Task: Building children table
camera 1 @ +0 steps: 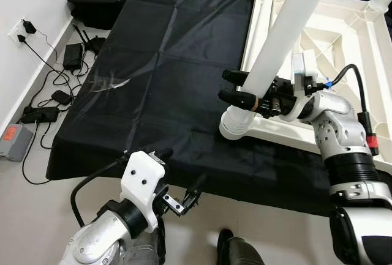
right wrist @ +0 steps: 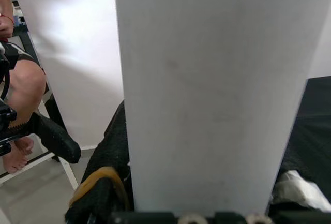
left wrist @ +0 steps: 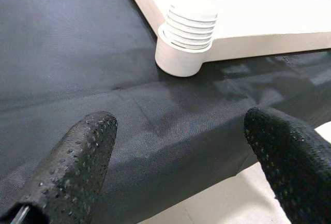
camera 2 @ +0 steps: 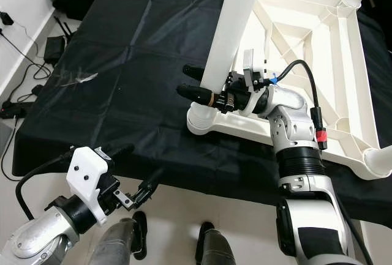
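Your right gripper point(camera 1: 245, 90) clamps the white leg point(camera 1: 278, 41), which stands in the corner socket point(camera 1: 236, 125) of the upturned tabletop point(camera 1: 318, 51). Keep it upright while twisting; left gripper point(camera 1: 182, 182), spread open, waits to the left of the socket.

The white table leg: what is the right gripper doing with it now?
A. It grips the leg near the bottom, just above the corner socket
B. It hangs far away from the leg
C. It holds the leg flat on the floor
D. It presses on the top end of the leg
A: the right gripper has its black fingers around the white table leg just above the corner socket of the upturned tabletop.
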Robot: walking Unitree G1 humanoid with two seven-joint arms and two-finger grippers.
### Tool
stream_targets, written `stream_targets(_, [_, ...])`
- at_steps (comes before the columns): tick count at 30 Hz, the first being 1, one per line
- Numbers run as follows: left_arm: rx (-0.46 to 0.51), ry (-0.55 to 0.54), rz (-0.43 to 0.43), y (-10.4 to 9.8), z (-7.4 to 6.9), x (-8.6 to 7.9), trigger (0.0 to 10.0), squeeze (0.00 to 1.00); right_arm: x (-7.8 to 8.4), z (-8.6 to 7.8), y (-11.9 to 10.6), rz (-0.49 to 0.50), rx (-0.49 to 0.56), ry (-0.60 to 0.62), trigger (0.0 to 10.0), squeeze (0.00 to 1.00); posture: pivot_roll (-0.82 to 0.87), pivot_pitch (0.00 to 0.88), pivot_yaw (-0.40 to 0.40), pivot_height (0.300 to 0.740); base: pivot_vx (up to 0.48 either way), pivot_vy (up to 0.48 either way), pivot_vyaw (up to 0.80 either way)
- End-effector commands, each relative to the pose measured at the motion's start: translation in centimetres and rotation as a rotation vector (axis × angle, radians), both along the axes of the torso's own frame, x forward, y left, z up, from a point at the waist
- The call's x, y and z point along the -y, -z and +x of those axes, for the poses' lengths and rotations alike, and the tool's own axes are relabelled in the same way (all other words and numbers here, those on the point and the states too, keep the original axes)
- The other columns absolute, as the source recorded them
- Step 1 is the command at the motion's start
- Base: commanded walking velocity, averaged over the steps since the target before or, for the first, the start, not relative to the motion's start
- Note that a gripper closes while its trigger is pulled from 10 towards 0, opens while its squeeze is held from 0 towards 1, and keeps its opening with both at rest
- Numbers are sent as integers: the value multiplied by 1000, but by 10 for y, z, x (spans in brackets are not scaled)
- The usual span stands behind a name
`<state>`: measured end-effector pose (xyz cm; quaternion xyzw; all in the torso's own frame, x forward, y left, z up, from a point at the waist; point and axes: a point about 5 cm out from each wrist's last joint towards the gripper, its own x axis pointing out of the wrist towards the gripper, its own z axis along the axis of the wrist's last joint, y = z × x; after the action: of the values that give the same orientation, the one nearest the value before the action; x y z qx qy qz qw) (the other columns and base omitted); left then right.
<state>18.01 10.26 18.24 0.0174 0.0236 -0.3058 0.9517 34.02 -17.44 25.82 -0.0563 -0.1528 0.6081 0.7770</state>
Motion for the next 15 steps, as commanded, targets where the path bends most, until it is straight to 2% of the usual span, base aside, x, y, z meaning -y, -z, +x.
stream_targets(1, [-20, 9, 10, 2, -4, 0, 10000, 0, -2, 3, 15, -48, -40, 35, 10000, 0, 257, 375, -56, 740, 0, 0, 0])
stream_targets(5, [-17, 8, 9, 1, -3, 0, 10000, 0, -5, 3, 15, -68, -5, 91, 10000, 0, 254, 376, -57, 740, 0, 0, 0])
stream_targets(15, [-10, 0, 14, 1, 0, -1, 10000, 0, -18, -11, 14, -57, 38, 79, 10000, 0, 241, 379, -64, 740, 0, 0, 0])
